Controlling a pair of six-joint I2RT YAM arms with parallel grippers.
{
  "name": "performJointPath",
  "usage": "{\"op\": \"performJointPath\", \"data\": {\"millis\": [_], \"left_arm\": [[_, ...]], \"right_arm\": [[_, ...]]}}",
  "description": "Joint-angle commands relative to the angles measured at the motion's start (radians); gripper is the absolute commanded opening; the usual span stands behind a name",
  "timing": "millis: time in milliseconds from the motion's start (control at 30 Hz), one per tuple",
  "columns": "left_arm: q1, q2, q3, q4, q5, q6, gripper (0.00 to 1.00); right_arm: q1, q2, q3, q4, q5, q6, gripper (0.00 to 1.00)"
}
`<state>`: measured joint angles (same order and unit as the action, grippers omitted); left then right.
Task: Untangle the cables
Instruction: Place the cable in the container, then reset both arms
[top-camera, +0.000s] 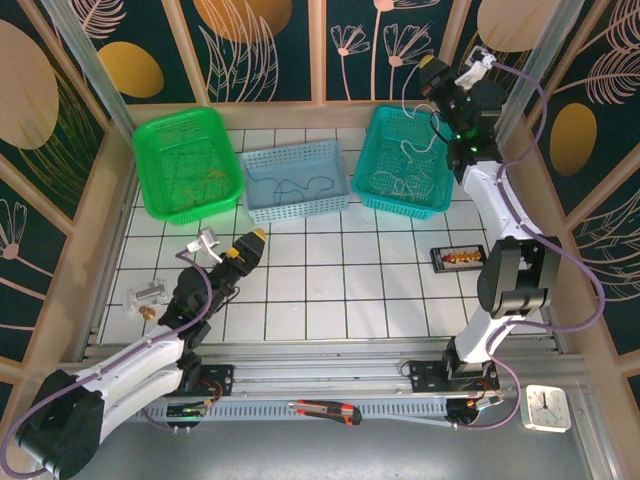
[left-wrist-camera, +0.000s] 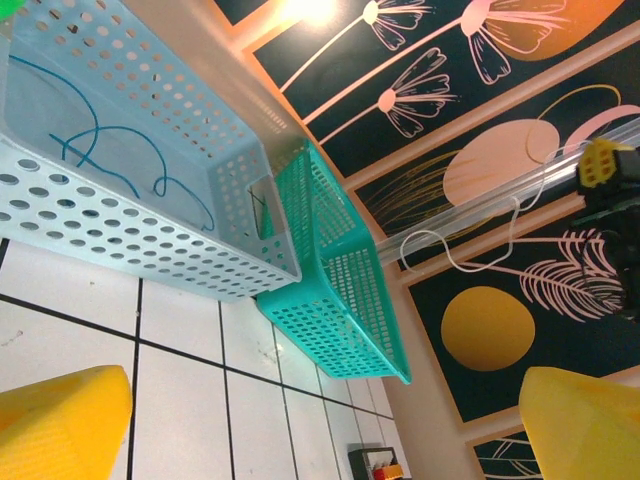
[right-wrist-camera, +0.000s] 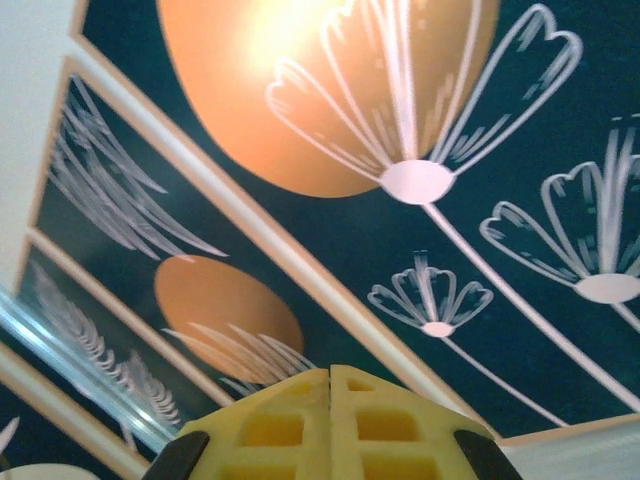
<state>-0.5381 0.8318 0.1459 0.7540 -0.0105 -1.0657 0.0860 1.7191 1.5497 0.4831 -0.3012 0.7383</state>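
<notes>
Left tool (top-camera: 248, 246) spread wide, empty, near blue basket (top-camera: 300, 205), dark cable (left-wrist-camera: 95, 130) inside it, right tool (top-camera: 429, 63) closed on white cable (left-wrist-camera: 512, 225) beyond it

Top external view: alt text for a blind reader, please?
The right arm, jaws shut, holds a white cable up over a teal basket. The left arm sits low over the tiled table, jaws open.

We overlook the table (top-camera: 340, 300) from above; the left wrist, low, shares the blue basket (left-wrist-camera: 150, 240); the right faces the wall (right-wrist-camera: 350, 240).
</notes>
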Motion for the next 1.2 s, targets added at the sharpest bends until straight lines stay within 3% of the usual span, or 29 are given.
{"op": "performJointPath", "data": {"millis": [0, 67, 100, 167, 267, 300, 367, 533, 800, 1000, 1167], "left_arm": [[0.004, 0.006, 0.034, -0.012, 0.005, 0.007, 0.99], [0.005, 0.015, 0.044, -0.010, 0.013, 0.010, 0.99], [0.004, 0.019, 0.048, -0.010, 0.019, 0.012, 0.99], [0.004, 0.028, 0.057, -0.009, 0.033, 0.014, 0.99], [0.005, 0.039, 0.071, -0.011, 0.054, 0.021, 0.99], [0.004, 0.042, 0.077, -0.017, 0.060, 0.026, 0.99], [0.004, 0.043, 0.089, -0.029, 0.070, 0.039, 0.99], [0.005, 0.037, 0.122, -0.081, 0.071, 0.087, 0.99], [0.005, 0.008, 0.139, -0.131, 0.011, 0.153, 0.99], [0.005, -0.078, 0.153, -0.230, -0.186, 0.285, 0.99], [0.014, -0.117, 0.183, -0.274, -0.408, 0.530, 0.99]], "right_arm": [[-0.005, 0.035, -0.038, 0.042, 0.065, -0.080, 0.00], [-0.004, 0.055, -0.084, 0.040, 0.086, -0.105, 0.00], [-0.004, 0.062, -0.103, 0.036, 0.091, -0.115, 0.07], [-0.003, 0.081, -0.132, 0.018, 0.090, -0.135, 0.41], [-0.001, 0.070, -0.169, 0.003, 0.092, -0.160, 0.74], [0.001, 0.053, -0.186, 0.005, 0.095, -0.166, 0.84], [0.006, 0.016, -0.206, -0.004, 0.098, -0.183, 0.91], [0.016, -0.093, -0.260, -0.053, 0.102, -0.217, 0.99], [0.050, -0.344, -0.510, -0.072, 0.132, -0.267, 0.99], [0.083, -0.569, -0.755, -0.126, 0.246, -0.310, 0.99], [0.091, -0.715, -0.928, -0.179, 0.454, -0.359, 0.99]]}}
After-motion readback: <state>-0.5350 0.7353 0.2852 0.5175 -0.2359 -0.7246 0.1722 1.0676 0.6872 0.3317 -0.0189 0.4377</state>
